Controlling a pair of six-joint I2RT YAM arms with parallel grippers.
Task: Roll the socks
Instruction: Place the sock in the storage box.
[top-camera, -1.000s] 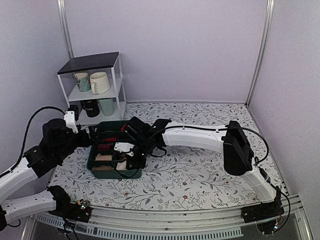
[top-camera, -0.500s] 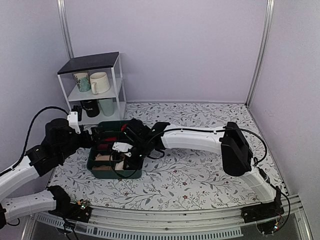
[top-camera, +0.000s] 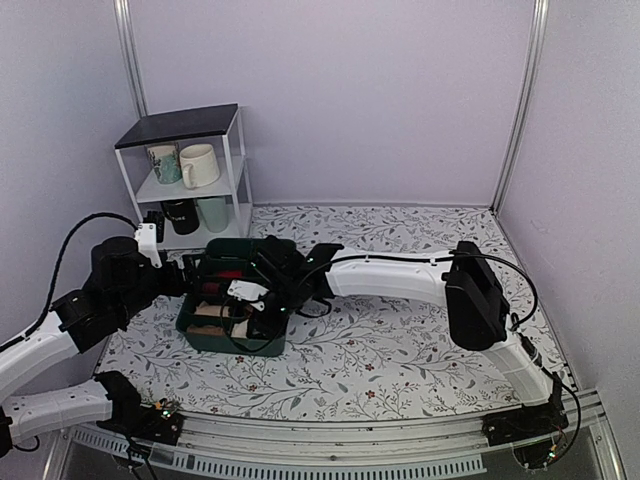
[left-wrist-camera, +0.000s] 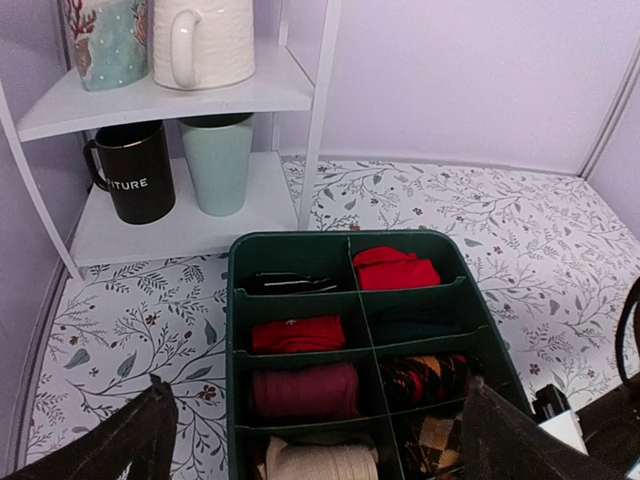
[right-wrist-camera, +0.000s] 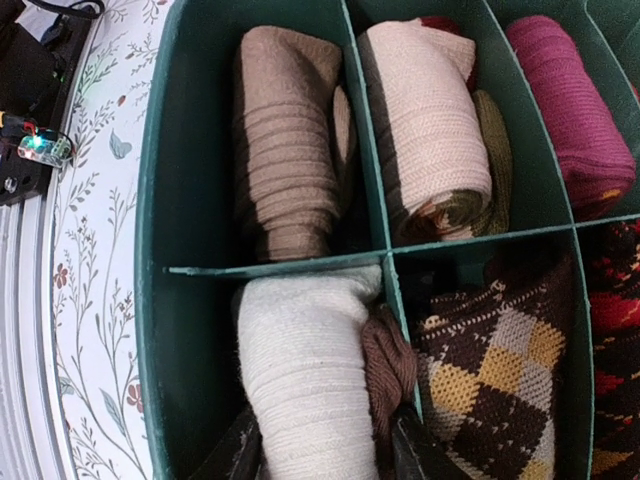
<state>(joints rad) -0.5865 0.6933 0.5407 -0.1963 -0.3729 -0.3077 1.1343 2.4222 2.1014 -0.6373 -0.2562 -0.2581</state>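
Observation:
The socks (right-wrist-camera: 300, 385) are a cream roll with a dark brown end (right-wrist-camera: 388, 365). They lie in a near corner compartment of the green organizer box (right-wrist-camera: 150, 250). My right gripper (right-wrist-camera: 322, 455) reaches down into that compartment. Its fingers stand apart on either side of the roll, which is not pinched between them. My left gripper (left-wrist-camera: 325, 440) hovers wide open and holds nothing at the box's left side. In the top view the left gripper (top-camera: 188, 275) is beside the box's left side and the right gripper (top-camera: 245, 308) is over its near part.
Other compartments hold a tan roll (right-wrist-camera: 285, 150), a cream-and-olive roll (right-wrist-camera: 430, 120), a magenta roll (right-wrist-camera: 575, 110), a brown checked roll (right-wrist-camera: 495, 375) and red rolls (left-wrist-camera: 395, 268). A white shelf (top-camera: 190, 170) with mugs (left-wrist-camera: 205, 40) stands behind the box on the flowered table.
The right gripper's fingers have spread apart around the cream roll. The right wrist and the box have shifted slightly away from the near edge. The left gripper stays wide open.

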